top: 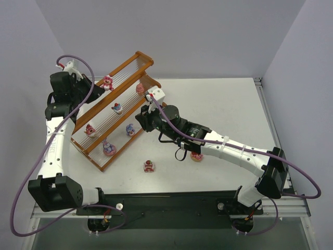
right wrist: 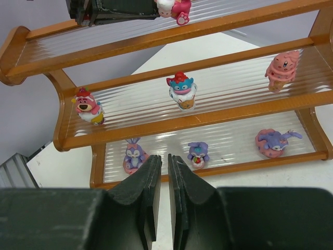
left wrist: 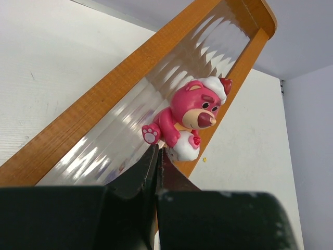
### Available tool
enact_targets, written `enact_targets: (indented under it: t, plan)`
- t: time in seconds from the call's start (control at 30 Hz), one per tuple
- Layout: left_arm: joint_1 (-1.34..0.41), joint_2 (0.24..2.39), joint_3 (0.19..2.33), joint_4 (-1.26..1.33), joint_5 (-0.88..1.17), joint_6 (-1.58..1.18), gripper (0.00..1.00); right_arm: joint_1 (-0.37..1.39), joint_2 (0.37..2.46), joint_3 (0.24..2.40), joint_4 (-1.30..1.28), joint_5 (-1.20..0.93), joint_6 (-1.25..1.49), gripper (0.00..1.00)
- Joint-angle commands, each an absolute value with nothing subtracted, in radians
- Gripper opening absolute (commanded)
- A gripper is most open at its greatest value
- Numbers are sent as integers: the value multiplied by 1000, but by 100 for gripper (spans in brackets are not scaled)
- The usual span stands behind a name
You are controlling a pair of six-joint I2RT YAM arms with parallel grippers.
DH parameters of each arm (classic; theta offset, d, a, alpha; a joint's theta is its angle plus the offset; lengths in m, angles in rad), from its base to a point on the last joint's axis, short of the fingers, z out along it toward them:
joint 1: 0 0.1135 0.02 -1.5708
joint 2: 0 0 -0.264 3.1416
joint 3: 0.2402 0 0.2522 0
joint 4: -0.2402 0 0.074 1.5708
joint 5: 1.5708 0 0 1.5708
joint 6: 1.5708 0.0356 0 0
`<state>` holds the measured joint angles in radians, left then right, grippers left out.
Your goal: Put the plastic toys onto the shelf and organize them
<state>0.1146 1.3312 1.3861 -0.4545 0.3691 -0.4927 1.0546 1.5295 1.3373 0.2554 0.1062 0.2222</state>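
seven toys (right wrist: 182, 91) stand on the shelf (right wrist: 156, 39): a pink bear (left wrist: 190, 117) on the top tier, three on the middle, three on the bottom. two remain on the worktop (top: 234, 104), a red-and-pink one (top: 149, 166) and another (top: 196, 156) half under the right arm. so the job looks mostly done. left pincer (left wrist: 158, 152) is closed and empty, tips just beside the bear; right pincer (right wrist: 165, 158) is closed on nothing, facing the shelf. the toys are tiny, glossy and rounded.

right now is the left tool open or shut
Shut. In its wrist view the left tool shows fingers pressed together, nothing between them; the pink bear sits just beyond.
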Motion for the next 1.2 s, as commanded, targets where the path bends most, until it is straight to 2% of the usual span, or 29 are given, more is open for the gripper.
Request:
enact_targets:
  t: [0.0, 0.53, 0.93, 1.17]
  plan:
    - [104, 1287, 1376, -422, 364, -482, 0, 1051, 1526, 1382, 273, 129, 236, 13]
    - [94, 1181, 1342, -479, 318, -437, 0, 1046, 1536, 1384, 281, 133, 247, 13]
    - [94, 1215, 1419, -494, 462, -405, 0, 1045, 1536, 1381, 282, 138, 253, 13]
    - [92, 1213, 1361, -454, 465, -426, 0, 1040, 1537, 1376, 284, 137, 256, 13]
